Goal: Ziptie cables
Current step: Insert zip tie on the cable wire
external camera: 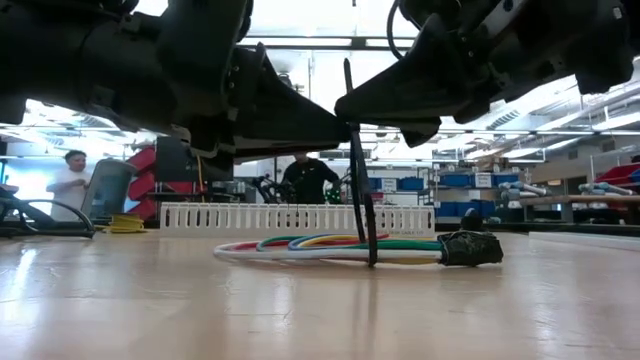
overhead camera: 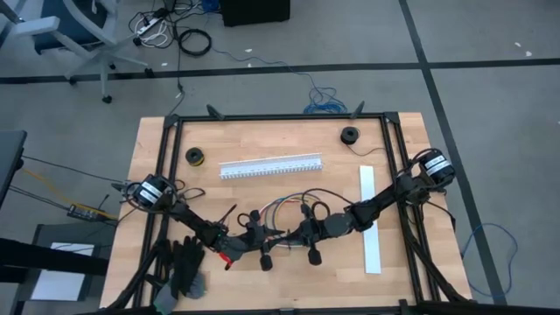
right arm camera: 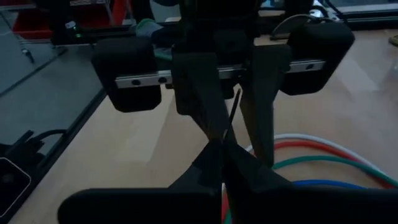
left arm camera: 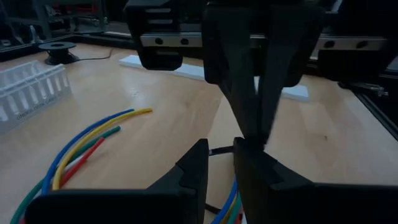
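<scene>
Two dark jointed arms with black cords; left tool [overhead camera: 262, 238] and right tool [overhead camera: 293, 234] black, tapered fingers, silver screwed rails.

My overhead camera looks straight down on the tabletop [overhead camera: 262, 140]; the low one looks level across it; wrist cameras sit close above the cables [left arm camera: 81, 146].

You have the cables [overhead camera: 289, 208] near the table's [overhead camera: 262, 144] middle — the slotted channel [overhead camera: 269, 166] lies behind them. Both grippers meet above the cables, left gripper [overhead camera: 267, 234] beside right gripper [overhead camera: 293, 234].
</scene>
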`<state>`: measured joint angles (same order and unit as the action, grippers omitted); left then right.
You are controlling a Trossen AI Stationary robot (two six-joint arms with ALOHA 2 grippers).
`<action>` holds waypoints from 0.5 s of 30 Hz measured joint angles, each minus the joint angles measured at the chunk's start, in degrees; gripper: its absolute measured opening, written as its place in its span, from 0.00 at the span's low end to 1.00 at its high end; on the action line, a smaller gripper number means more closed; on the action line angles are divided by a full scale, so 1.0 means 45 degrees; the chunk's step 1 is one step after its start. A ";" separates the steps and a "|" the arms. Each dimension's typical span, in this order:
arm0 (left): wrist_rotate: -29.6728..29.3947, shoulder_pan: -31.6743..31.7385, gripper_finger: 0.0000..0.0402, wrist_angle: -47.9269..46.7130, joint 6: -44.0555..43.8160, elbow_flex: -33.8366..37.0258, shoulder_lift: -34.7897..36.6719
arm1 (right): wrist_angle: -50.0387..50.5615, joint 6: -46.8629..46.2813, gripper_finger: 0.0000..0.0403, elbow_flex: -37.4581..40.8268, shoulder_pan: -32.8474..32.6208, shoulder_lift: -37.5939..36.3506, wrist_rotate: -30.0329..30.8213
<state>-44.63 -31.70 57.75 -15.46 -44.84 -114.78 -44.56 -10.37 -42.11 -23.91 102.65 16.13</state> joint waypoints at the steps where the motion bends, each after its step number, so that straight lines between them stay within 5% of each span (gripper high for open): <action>1: -0.0020 -0.0034 0.13 0.0054 0.0002 0.0005 0.0000 | -0.0015 0.0002 0.00 0.0000 0.0038 -0.0021 0.0076; 15: -0.2080 -0.0861 0.13 0.0442 -0.2124 0.0301 0.0005 | -0.0264 0.0318 0.00 0.0010 0.0113 -0.0156 0.1394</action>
<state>-53.99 -35.57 59.74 -25.02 -43.48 -114.76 -45.75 -8.94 -42.06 -23.40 101.95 22.40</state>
